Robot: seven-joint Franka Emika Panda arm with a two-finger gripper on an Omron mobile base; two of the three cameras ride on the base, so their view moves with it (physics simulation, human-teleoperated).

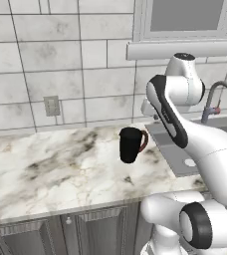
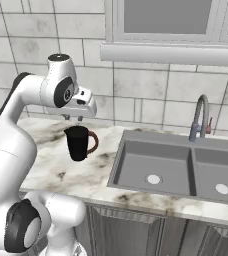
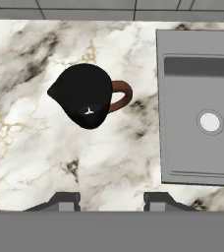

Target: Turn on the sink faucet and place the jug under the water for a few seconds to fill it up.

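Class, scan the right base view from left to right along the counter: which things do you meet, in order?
Tool above the jug → sink, left basin drain → sink faucet → right basin drain.

Looking straight down on a black jug [image 3: 84,96], brown handle toward the sink [image 3: 182,147]. Standing on the marbled surface [image 3: 30,147], apart from the basin. Claw [image 3: 111,201] fingertips spread, apart from the jug, gripping nothing.

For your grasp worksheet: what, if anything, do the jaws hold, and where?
Nothing. The gripper hangs open above the jug, which stands untouched on the counter.
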